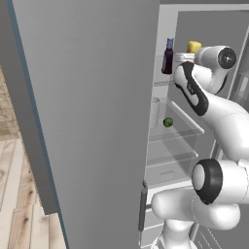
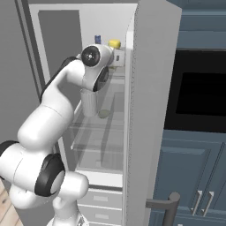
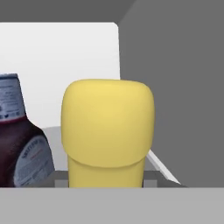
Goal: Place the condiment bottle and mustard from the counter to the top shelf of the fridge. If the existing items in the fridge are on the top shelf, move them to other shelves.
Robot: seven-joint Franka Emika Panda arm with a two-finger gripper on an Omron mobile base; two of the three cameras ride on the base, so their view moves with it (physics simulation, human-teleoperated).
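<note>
**Mustard and condiment bottle on the fridge's top shelf**

Left base view: the fridge (image 1: pixel 87 121) stands open, its big grey door filling the left half. The white arm reaches to the top shelf (image 1: pixel 163 82). There the dark condiment bottle (image 1: pixel 168 57) with its blue cap stands upright, and the yellow mustard (image 1: pixel 193 47) sits just to its right, behind the wrist. On a lower shelf (image 1: pixel 187 130) sit a pale cylinder (image 1: pixel 154 112) and a small green ball (image 1: pixel 168 122), near each other.

Right base view: the arm hides most of the top shelf; the mustard's yellow top and the blue cap peek above the wrist. The cylinder stands below, the ball beside it. A dark oven (image 2: pixel 201 90) and blue cabinets (image 2: pixel 185 176) lie to the right.

Hand view: the mustard fills the centre, close up, with small grey edges at either side of its base. The condiment bottle stands just to its left; its label print is too blurred to read.
</note>
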